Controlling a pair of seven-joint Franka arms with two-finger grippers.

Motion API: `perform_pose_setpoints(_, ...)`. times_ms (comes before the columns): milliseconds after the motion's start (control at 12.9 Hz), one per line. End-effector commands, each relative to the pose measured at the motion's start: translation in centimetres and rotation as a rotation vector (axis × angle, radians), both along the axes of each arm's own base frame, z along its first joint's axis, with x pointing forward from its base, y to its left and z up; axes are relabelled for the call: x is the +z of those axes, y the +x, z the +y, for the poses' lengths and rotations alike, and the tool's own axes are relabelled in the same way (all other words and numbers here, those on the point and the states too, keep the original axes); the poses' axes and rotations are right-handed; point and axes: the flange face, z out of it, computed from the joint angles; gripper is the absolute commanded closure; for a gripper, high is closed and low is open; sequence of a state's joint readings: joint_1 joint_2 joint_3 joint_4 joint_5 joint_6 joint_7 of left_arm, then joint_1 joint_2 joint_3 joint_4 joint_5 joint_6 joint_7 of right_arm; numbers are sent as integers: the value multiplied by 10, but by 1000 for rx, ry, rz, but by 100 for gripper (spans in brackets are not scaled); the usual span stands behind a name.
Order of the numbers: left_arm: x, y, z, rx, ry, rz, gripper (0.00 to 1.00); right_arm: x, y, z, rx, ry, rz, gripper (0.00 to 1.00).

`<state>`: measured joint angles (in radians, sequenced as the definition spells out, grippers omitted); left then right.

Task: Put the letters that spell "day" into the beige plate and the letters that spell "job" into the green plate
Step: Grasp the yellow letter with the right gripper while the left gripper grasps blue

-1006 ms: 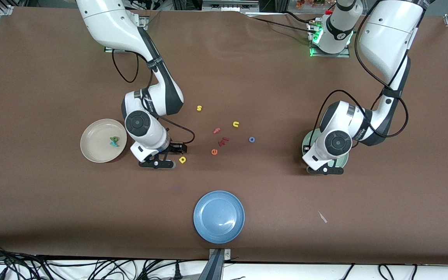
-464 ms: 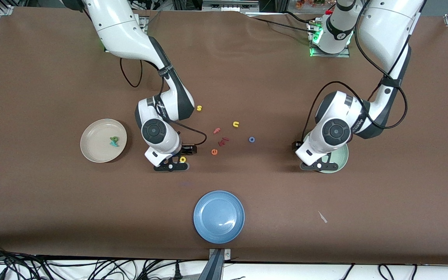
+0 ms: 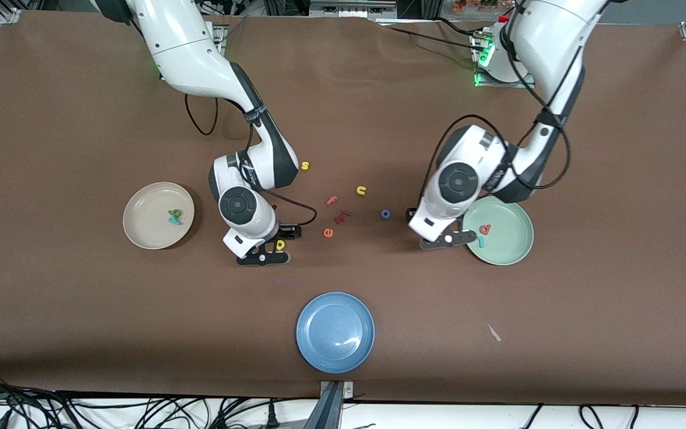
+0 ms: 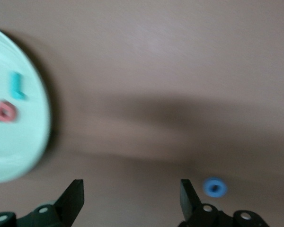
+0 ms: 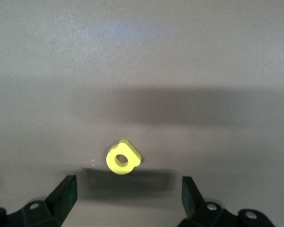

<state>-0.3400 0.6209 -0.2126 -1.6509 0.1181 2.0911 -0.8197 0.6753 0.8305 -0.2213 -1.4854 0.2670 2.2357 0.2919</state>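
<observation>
Right gripper (image 5: 125,196) over yellow "a" (image 5: 123,158), jaws wide, empty, bare table around. Left gripper (image 4: 130,198) wide, empty, beside green plate (image 3: 515,253) rim; "b" (image 3: 485,229), "j" (image 3: 481,242) inside; "o" (image 3: 385,214) near. Beige plate (image 3: 140,232) holds "d" (image 3: 174,213), "y" (image 3: 174,220).

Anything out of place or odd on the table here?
One thing: a small pale scrap lies on the brown table, nearer the camera than the pale green plate; it is neither letter nor plate. Nothing looks spilled or damaged.
</observation>
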Motion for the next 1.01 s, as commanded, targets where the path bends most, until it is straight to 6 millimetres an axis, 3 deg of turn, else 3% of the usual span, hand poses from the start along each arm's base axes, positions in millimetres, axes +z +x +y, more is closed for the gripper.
perform_pose_setpoints(0,-28,-4,-45,116,-16,-23,17,-6,11,6,14,19,-8,5)
perform_pose_setpoints(309,-52,-22,-81,188,-44,-65,30,-7,13,5,12,20,-11,17)
perform_pose_setpoints(464,-63,-25,-78,183,-31,-58,33,-6,13,6,12,20,-12,23)
perform_pose_setpoints(773,-67,-29,-78,189,-29,-46,45,-8,15,4,8,21,-12,39)
perform_pose_setpoints(928,-68,-28,-76,192,-28,-45,47,-7,16,3,4,25,-12,44)
